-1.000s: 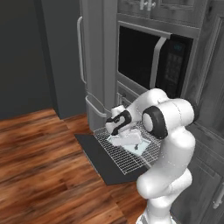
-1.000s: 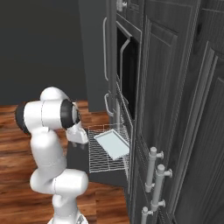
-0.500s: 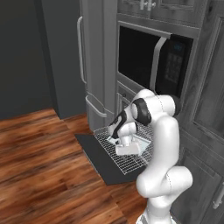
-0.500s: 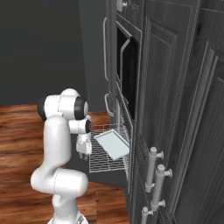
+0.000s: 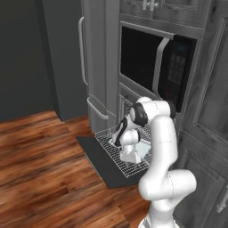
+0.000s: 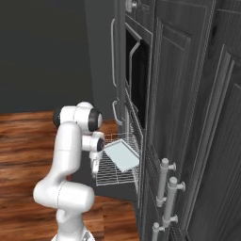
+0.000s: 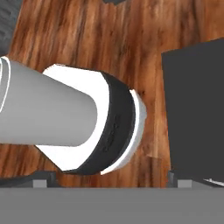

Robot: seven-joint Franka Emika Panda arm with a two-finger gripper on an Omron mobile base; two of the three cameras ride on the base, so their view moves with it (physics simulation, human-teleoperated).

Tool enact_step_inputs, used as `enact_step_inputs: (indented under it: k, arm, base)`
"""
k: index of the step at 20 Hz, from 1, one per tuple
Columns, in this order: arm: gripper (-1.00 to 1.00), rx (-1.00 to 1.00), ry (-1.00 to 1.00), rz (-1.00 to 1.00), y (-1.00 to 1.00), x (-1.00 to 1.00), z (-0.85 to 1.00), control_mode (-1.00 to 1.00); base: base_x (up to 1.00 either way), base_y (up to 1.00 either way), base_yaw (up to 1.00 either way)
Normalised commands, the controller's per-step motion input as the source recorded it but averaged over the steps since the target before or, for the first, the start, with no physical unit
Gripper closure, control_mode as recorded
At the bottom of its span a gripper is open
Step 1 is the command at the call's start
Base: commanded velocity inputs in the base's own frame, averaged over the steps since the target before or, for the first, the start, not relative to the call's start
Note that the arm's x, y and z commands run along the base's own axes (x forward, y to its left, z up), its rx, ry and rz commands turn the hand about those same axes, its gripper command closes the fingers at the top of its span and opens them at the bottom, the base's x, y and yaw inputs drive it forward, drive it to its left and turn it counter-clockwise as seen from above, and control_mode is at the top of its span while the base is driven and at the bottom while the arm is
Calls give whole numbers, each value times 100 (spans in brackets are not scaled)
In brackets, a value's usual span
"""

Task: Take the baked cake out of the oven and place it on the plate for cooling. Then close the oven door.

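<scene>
While the gripper [image 5: 126, 156] hangs mid-frame, fingers spread wide and empty, the pale tray [image 6: 122, 156] on the pulled-out rack [image 5: 116, 153] lies just right of it, above the lowered oven door [image 5: 102, 163].

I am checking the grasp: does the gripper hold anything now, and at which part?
Nothing is held. The gripper is open, its fingertips wide apart over the wire rack and lowered oven door.

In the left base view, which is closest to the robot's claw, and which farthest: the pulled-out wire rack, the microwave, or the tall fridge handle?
From the gripper:
1. Wire rack, right beneath and around it.
2. Microwave, above, slightly right.
3. Fridge handle, up on the far left.
</scene>
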Motion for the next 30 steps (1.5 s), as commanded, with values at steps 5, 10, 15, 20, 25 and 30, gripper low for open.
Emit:
enact_step_inputs:
  k: [5, 10, 15, 20, 25, 30]
  arm:
    - [-100, -34, -31, -18, 0, 23, -69, -100]
    - [-100, -31, -26, -13, 0, 50, -47, -100]
    - [-100, -25, -9, -10, -13, 79, -34, -100]
    - [-100, -22, 0, -6, -25, 93, -27, -100]
    - [-100, -6, 5, 0, -27, 66, -4, -100]
    - [-100, -2, 6, 0, -68, 72, -21, -100]
  base:
    - [0, 0, 0]
    - [0, 0, 0]
    - [0, 0, 0]
    - [0, 0, 0]
    - [0, 0, 0]
    - [0, 0, 0]
